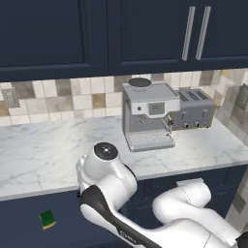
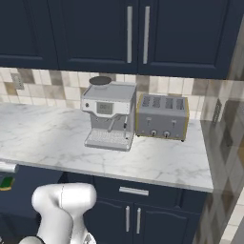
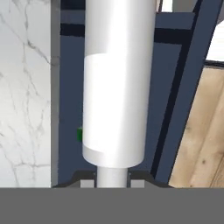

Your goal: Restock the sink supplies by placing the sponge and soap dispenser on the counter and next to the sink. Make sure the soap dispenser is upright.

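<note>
The end effector (image 3: 112, 183) is closed on the soap dispenser (image 3: 118, 83), whose smooth white-grey cylinder runs straight out from the finger tips and blocks most of what lies ahead. Its pump nozzle is out of frame.

The main risk, as a judgement, is the upright requirement. The bottle is slim and slick, so it could twist in a two-finger pinch during a wide swing, or topple if set down tilted on the hard, polished worktop (image 1: 43, 150). That white marble slab with grey veins lies just to one side of the bottle in the hand view.

The sponge (image 1: 47, 219), a small flat green block with a yellow layer, sits low inside the open navy drawer. In the hand view a green sliver of it peeks beside the bottle. The sink cannot be located from here.
</note>
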